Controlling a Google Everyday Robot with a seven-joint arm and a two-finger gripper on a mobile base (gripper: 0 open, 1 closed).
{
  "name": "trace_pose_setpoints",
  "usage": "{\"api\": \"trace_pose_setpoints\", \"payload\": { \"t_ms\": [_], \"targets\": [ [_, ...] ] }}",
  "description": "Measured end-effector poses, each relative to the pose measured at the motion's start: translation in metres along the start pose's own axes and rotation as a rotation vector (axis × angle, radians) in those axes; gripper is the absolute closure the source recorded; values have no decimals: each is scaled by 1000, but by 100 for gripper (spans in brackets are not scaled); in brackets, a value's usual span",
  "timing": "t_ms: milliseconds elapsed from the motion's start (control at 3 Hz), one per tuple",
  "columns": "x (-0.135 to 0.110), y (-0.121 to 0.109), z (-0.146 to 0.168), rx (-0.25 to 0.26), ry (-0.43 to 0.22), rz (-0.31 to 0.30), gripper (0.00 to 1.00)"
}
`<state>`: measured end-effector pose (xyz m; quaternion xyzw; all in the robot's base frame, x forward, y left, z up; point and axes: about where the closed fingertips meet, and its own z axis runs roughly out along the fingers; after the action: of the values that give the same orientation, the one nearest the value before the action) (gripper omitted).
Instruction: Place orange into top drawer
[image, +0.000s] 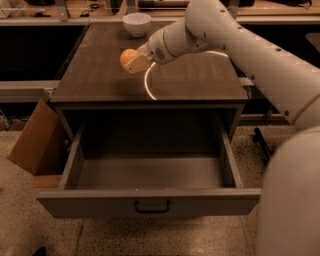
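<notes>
The orange (127, 56) is a small round orange fruit, held between the fingers of my gripper (133, 61) above the left-middle of the dark wooden cabinet top (190, 80). The gripper is shut on it, and its pale fingertip pad covers the fruit's lower right side. The top drawer (150, 172) is grey, pulled fully open below the cabinet top, and empty inside. Its flat front (150, 204) carries a small dark handle (152, 206) at the centre.
A white bowl (136, 23) stands at the back of the cabinet top. A brown cardboard box (35, 140) leans against the cabinet's left side. My white arm and body (290, 190) fill the right side. Dark shelving runs behind.
</notes>
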<state>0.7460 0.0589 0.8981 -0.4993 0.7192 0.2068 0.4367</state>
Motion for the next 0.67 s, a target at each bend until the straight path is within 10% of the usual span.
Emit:
{"api": "trace_pose_setpoints", "payload": {
  "t_ms": [667],
  "targets": [
    [37,73,-84,-35,-9,72,100]
  ]
}}
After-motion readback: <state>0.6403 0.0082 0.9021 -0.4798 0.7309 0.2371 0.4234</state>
